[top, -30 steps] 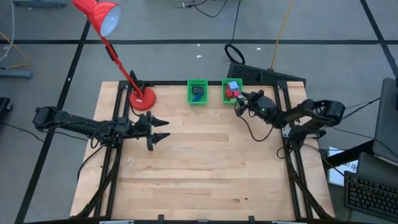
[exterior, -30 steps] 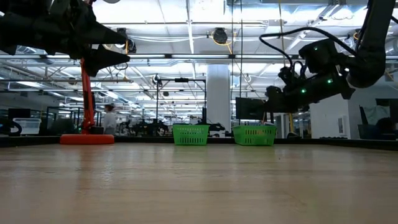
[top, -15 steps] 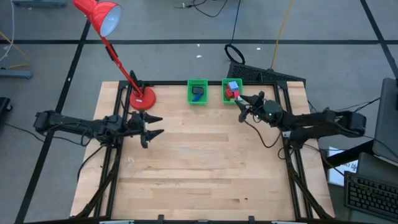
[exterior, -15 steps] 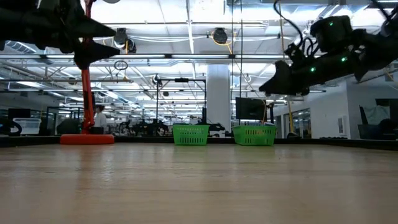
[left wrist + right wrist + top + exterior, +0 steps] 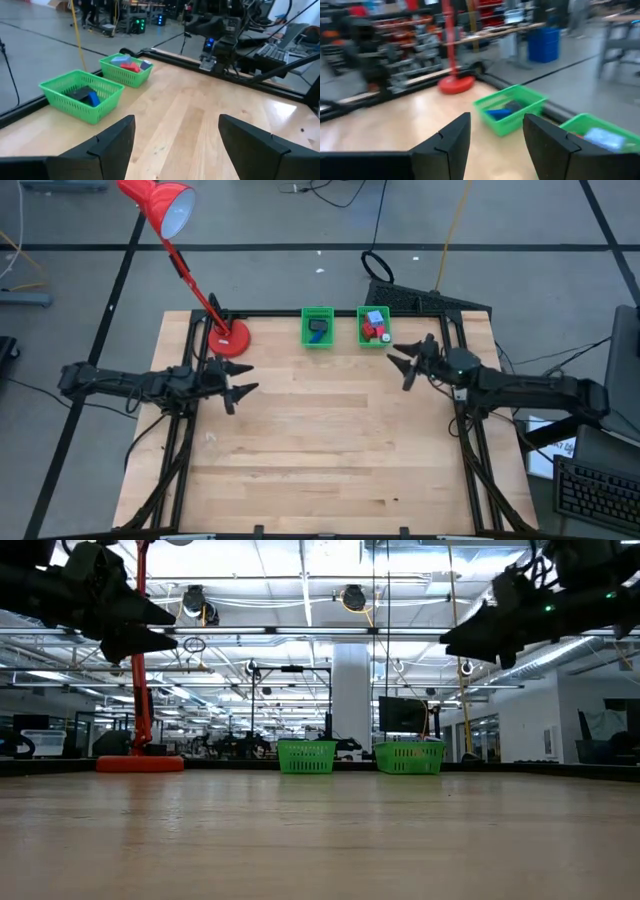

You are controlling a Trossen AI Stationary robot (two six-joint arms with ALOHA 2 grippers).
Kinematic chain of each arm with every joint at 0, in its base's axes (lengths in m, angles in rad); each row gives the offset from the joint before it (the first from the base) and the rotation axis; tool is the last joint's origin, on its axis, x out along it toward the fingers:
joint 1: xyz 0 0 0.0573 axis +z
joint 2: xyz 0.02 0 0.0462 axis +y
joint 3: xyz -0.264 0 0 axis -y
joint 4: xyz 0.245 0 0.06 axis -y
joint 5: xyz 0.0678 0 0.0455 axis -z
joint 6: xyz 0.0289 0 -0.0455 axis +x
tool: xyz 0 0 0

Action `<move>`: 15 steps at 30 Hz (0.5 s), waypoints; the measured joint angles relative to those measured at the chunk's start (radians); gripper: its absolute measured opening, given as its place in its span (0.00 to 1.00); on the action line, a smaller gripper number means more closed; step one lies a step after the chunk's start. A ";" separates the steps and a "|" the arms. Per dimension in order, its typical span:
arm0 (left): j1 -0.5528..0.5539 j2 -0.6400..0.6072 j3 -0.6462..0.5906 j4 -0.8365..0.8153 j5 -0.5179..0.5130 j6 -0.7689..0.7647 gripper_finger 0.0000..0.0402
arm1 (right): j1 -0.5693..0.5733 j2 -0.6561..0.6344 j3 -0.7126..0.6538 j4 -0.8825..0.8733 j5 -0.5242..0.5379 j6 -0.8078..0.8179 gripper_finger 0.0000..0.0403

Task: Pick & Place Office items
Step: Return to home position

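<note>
The office items lie in two green mesh baskets at the table's far edge. The left basket (image 5: 318, 328) holds a black oblong (image 5: 80, 93) and a dark blue oblong (image 5: 93, 99). The right basket (image 5: 373, 326) holds red blocks (image 5: 130, 65) and a pale blue cube (image 5: 375, 317). My left gripper (image 5: 243, 392) hangs open above the table's left part, near the lamp base. My right gripper (image 5: 397, 367) hangs open in the air just near and right of the right basket. Both are empty. A tiny silver bit shows in the right basket.
A red desk lamp stands with its round base (image 5: 230, 338) on the far left of the table, left of the baskets, and its head reaches out beyond the far edge. A bare wooden tabletop (image 5: 330, 450) stretches across the middle and near side. Cables lie behind the far edge.
My right gripper has drawn back from the right basket toward the table's right and near side and has risen. My left gripper has pulled back a little toward the table's left edge. The baskets and their contents have stayed put.
</note>
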 joint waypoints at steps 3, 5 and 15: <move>-0.005 -0.020 0.000 -0.002 -0.002 0.020 0.73 | 0.001 -0.070 0.000 -0.092 -0.108 0.004 0.43; -0.007 -0.034 0.000 -0.006 -0.003 0.038 0.72 | 0.000 -0.115 0.000 -0.142 -0.140 0.004 0.43; -0.047 -0.160 0.000 -0.124 -0.072 0.040 0.68 | 0.000 -0.352 0.000 -0.344 -0.161 -0.005 0.42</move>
